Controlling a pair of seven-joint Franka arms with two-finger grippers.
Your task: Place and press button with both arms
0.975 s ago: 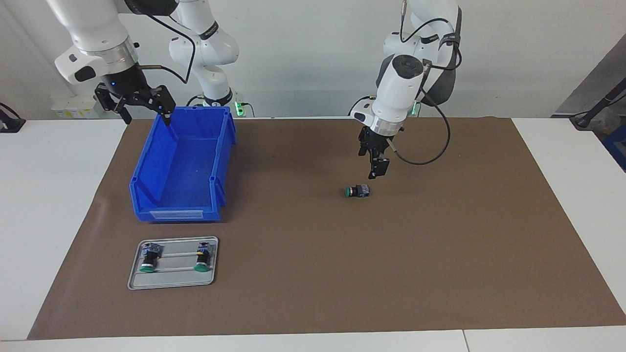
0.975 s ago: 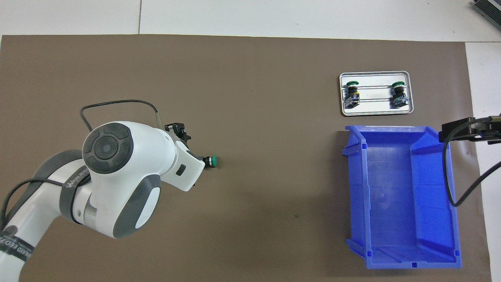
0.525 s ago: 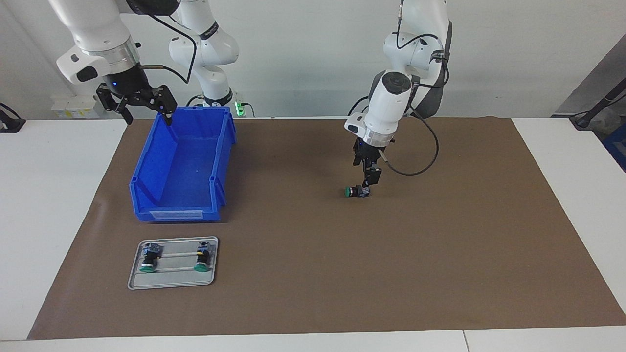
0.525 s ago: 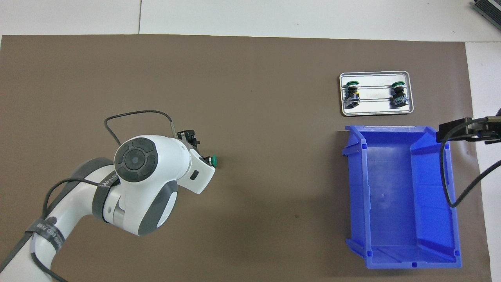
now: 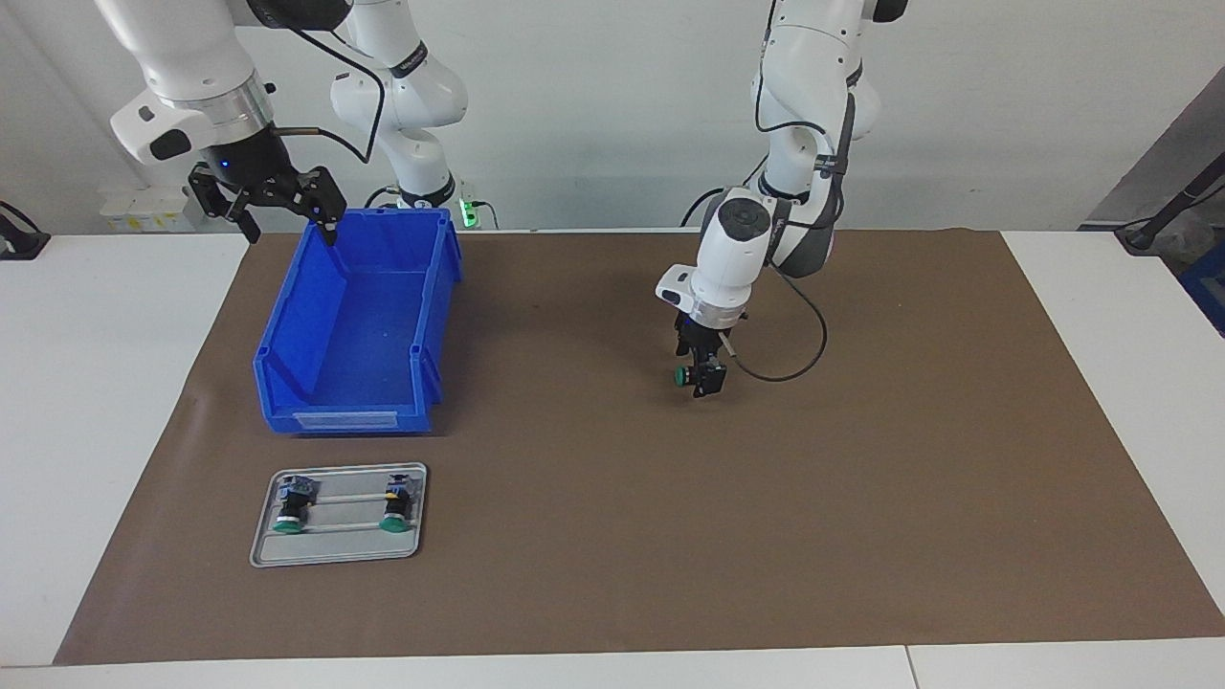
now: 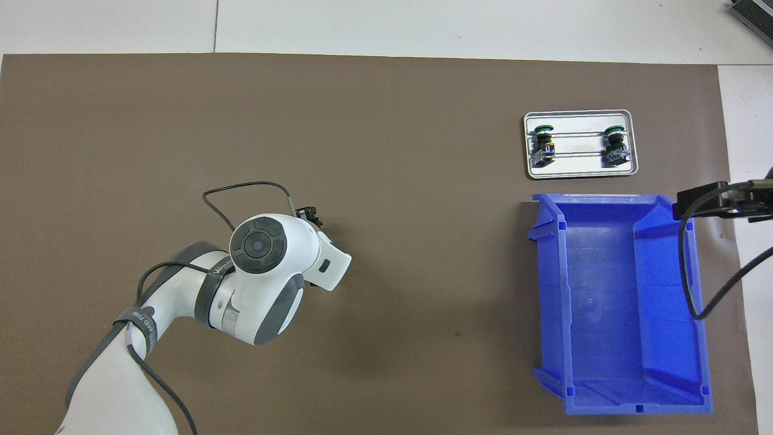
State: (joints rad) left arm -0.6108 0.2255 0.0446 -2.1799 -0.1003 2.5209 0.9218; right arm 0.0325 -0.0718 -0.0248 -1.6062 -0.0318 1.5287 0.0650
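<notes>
Left gripper down at green push-button on brown mat, finger state unclear; right gripper spread apart over blue bin corner

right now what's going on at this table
The left pincer is down at the loose button lying on the brown mat, its fingers around the black body. The right pincer waits, open, over the rim of the blue bin. Two more buttons sit in the metal tray, farther from the robots than the bin.
</notes>
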